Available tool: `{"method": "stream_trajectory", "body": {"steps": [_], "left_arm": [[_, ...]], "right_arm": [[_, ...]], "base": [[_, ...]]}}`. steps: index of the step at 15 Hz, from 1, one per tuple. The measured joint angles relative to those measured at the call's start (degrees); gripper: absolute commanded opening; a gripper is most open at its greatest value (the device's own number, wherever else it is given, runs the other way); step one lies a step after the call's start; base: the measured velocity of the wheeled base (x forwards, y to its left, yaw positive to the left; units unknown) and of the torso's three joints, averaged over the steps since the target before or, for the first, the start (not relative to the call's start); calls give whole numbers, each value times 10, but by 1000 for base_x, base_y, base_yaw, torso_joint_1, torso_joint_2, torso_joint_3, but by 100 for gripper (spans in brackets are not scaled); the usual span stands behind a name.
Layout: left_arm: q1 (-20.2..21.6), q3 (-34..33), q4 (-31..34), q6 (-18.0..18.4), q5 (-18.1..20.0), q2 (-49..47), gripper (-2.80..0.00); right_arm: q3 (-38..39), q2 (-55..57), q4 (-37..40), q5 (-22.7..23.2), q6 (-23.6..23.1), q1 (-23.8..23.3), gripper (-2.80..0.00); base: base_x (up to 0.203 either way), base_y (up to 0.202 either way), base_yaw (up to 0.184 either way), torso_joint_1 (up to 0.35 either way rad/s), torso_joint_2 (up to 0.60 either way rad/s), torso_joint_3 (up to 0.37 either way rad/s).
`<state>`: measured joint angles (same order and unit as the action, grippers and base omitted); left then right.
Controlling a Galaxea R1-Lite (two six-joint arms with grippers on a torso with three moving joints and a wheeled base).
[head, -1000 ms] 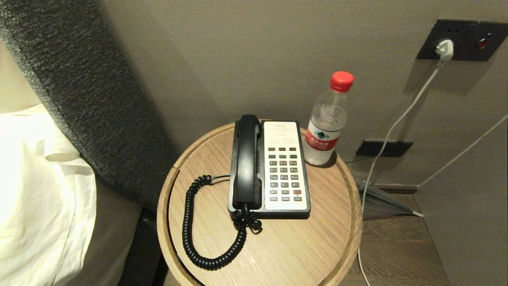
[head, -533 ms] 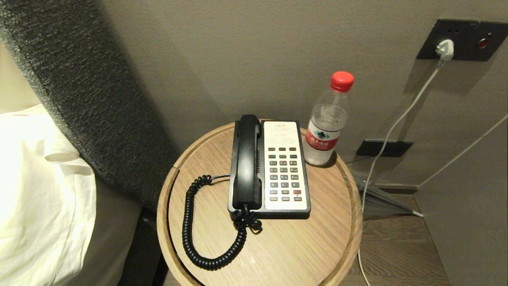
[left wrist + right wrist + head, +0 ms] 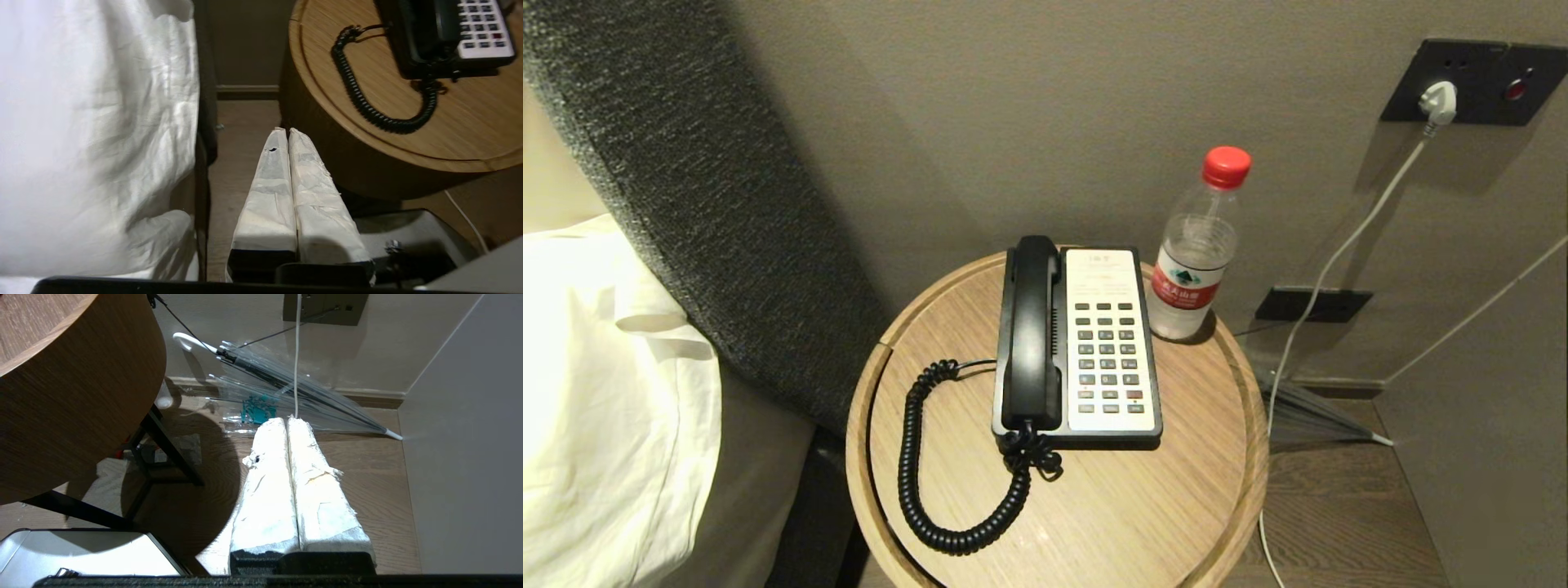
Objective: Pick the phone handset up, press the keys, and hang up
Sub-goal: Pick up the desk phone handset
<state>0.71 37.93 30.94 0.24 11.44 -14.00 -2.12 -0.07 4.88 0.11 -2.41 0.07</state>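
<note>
A: Head view. Listed first: round wooden worktop, carrying a desk phone base with white key panel.
B: Noted. Position of the phone handset?
A: Seated in its cradle along the left side of the base, lengthwise, black and glossy. Coiled cord looping from its near end out over the worktop on the left, then back to the base.
B: Other items, same view?
A: Water bottle with red cap, upright, just beside the far right corner of the base. Wall socket panel with white plug and white cable hanging down. Grey padded headboard and white bedding on the left. No arm or claw visible here.
B: Left wrist view?
A: Left claw, white-wrapped fingers pressed together, pinching nothing. Raised well above worktop height, over the wooden floor in the gap between bed and worktop, well apart from the handset. Worktop rim below and beside the tips. Cord and key panel seen toward the far side of the worktop. White bedding on the other side.
B: Right wrist view?
A: Right claw, white-wrapped fingers likewise pressed together, empty. Held low over the floor, beside the worktop's wooden side wall. Folded clear umbrella lying on the floor ahead, against the wall. White cable hanging down in front of it.
</note>
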Motion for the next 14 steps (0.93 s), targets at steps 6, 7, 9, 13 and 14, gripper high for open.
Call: {"method": "stream_trajectory", "body": {"steps": [6,7,9,13,14], "left_arm": [[1,165,-32,-29,82,-270,-280],[-6,186,-38,-41,91,-308,-280],[-42,225,-55,-74,90,-377,-280],[-134,286,-92,-114,18,-490,-280],[-148,298,-100,-116,1,-512,-280]], "right_arm": [[0,0,0,0,0,0,-280],[0,0,0,0,0,0,-280],[0,0,0,0,0,0,-280],[0,0,0,0,0,0,-280],[0,0,0,0,0,0,-280]], "base": [[0,0,0,0,0,0],[0,0,0,0,0,0],[0,0,0,0,0,0],[0,0,0,0,0,0],[0,0,0,0,0,0]]}}
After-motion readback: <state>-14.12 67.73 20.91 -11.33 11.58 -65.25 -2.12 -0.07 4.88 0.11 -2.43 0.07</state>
